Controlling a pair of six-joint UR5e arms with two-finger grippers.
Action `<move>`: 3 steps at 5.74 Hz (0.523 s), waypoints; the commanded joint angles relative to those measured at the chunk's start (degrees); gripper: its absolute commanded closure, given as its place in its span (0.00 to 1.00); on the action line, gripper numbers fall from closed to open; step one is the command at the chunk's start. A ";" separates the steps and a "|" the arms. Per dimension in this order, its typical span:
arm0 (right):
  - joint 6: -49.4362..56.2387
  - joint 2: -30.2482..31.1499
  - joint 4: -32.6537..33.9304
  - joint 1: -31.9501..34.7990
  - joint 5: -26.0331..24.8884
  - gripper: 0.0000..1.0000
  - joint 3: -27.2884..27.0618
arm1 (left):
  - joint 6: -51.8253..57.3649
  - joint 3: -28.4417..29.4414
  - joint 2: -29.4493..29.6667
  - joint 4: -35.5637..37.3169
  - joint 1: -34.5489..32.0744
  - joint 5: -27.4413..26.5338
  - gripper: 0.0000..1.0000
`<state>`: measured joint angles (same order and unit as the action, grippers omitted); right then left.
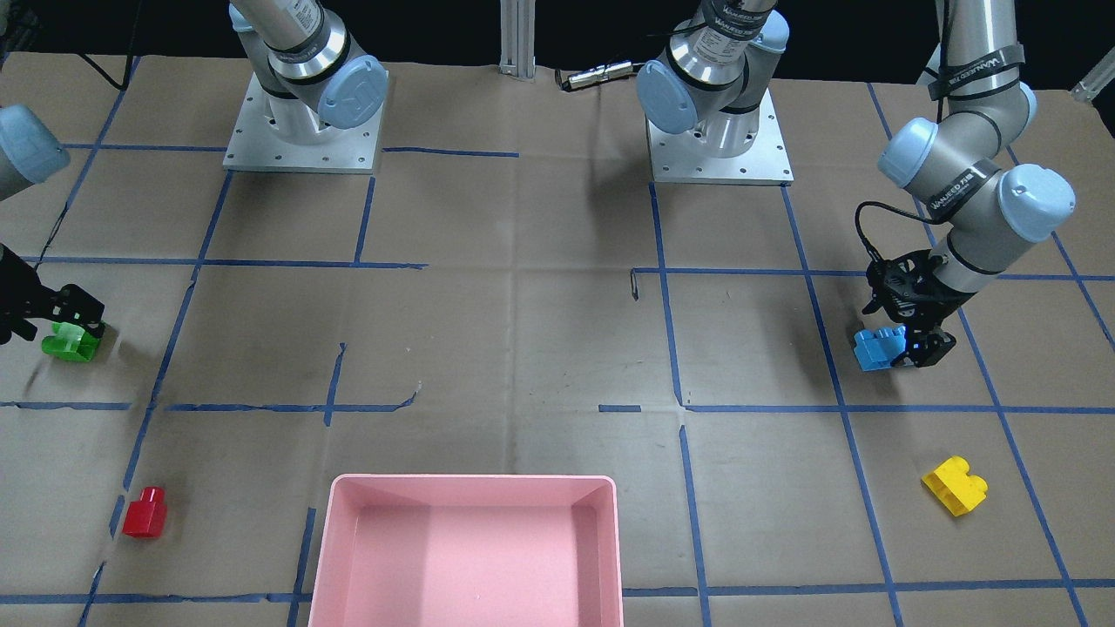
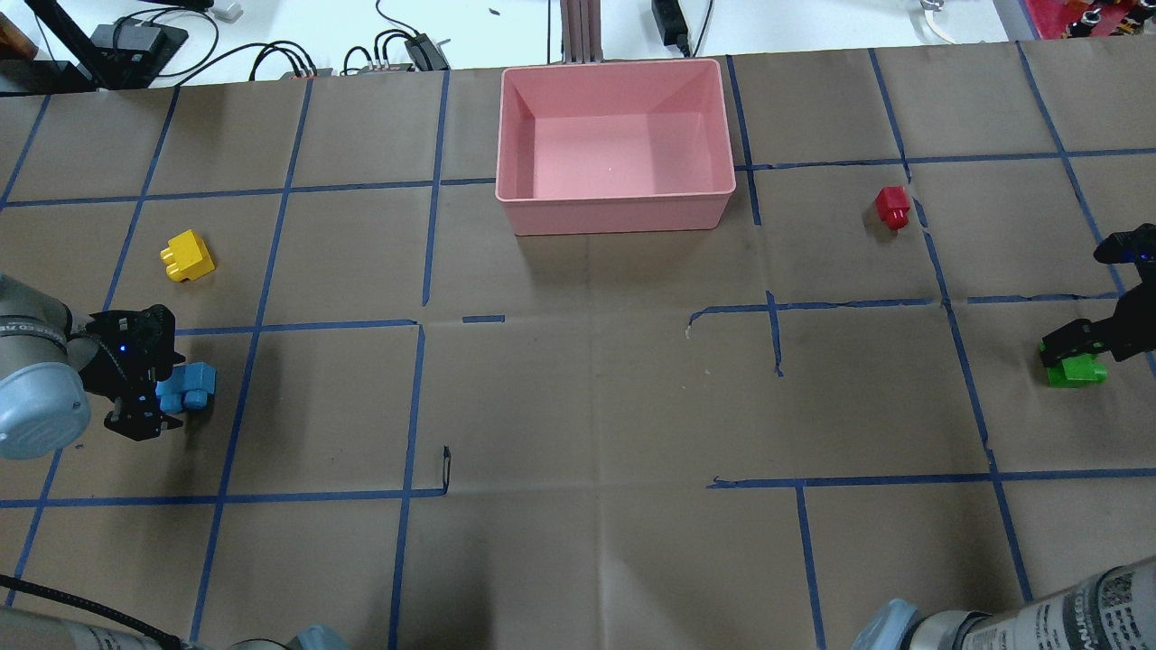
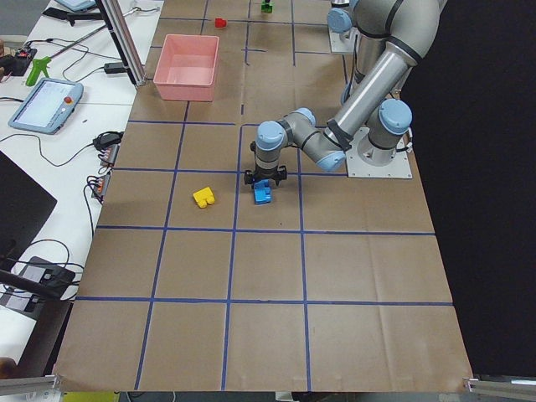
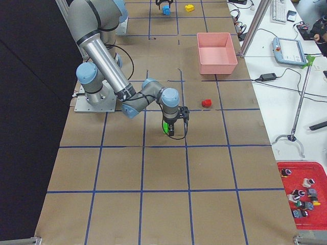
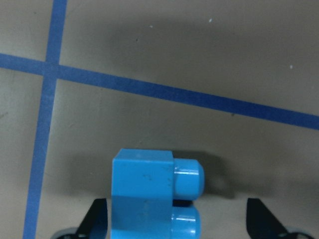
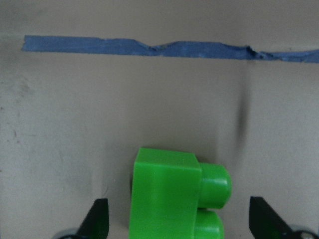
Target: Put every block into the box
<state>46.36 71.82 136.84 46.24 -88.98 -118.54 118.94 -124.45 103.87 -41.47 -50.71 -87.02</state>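
4 blocks were out and 0 were in the pink box [image 2: 614,217], at the far middle of the table. Left gripper [image 2: 149,379] straddled the light blue block [image 5: 149,194], and right gripper [image 1: 74,315] the green block [image 6: 169,194]. Both had fingers spread, clear of the plastic. Judged best: centre each brick, close on flat sides, not studs. Yellow block [image 2: 187,255] and red block [image 2: 892,207] lay well apart.
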 commanded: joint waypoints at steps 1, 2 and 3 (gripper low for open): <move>0.14 -0.97 0.09 -0.01 -0.84 0.04 -0.11 | 0.24 0.00 0.62 0.51 -0.09 0.09 0.03; 0.05 -1.15 -0.08 -0.01 -3.28 0.15 -0.20 | 0.24 0.00 1.32 0.51 -0.09 0.18 0.03; -0.21 -1.15 -0.34 -0.01 -3.39 0.34 -0.20 | 0.50 0.09 2.55 1.90 -0.26 0.09 0.04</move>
<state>46.34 70.75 136.72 46.23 -91.74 -118.72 119.26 -124.43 105.44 -40.50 -50.87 -86.89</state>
